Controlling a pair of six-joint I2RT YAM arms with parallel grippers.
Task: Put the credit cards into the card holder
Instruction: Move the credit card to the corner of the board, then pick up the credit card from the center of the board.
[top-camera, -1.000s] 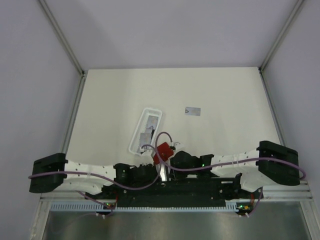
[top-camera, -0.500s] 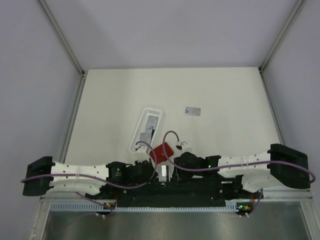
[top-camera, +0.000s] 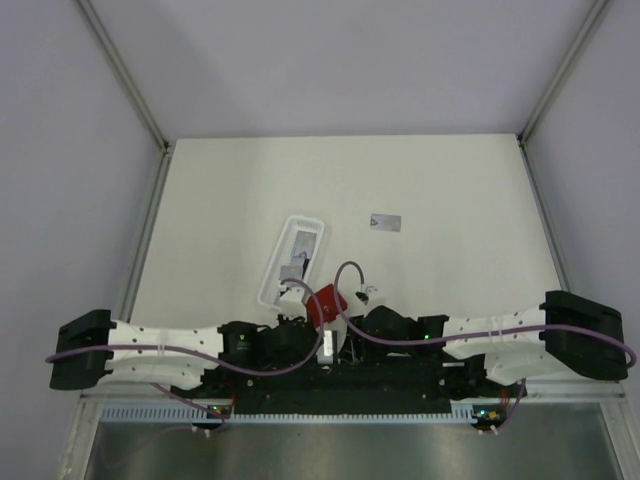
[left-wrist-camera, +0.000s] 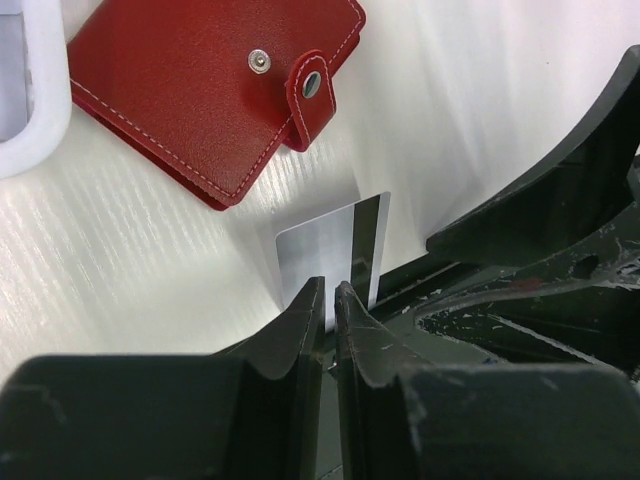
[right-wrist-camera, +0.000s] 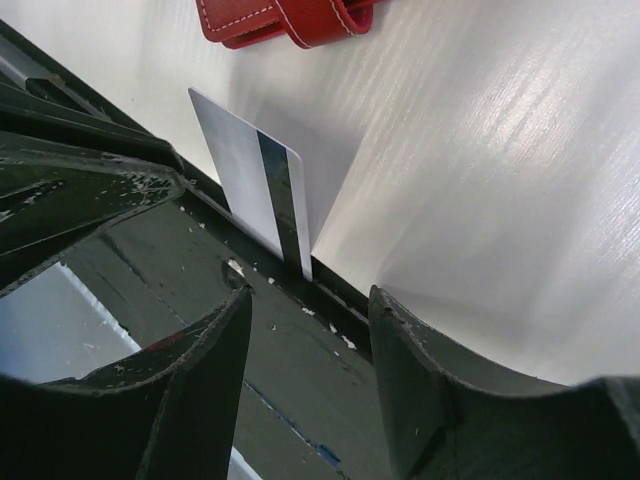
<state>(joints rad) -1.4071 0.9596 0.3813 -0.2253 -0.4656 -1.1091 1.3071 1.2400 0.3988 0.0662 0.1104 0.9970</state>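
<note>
Red card holder (left-wrist-camera: 210, 90) lies closed on the table (top-camera: 420, 190). Left gripper (left-wrist-camera: 330, 300) is shut and empty near a grey credit card (left-wrist-camera: 335, 250) leaning upright against the black base rail; right gripper (right-wrist-camera: 305, 320) stands spread apart beside it.

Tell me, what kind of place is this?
Probably a robot test bench in a lab, not a home: a bare white table fenced by plain grey walls on metal rails, with a red wallet, a white tray and grey cards as practice things.

Far half of worktop (top-camera: 420, 180) lying open w/ one grey card (top-camera: 386, 222). Near edge getting crowded: white tray (top-camera: 293, 258), red card holder (top-camera: 325, 303), upright card (left-wrist-camera: 335, 250) against black base rail (right-wrist-camera: 300, 330).
</note>
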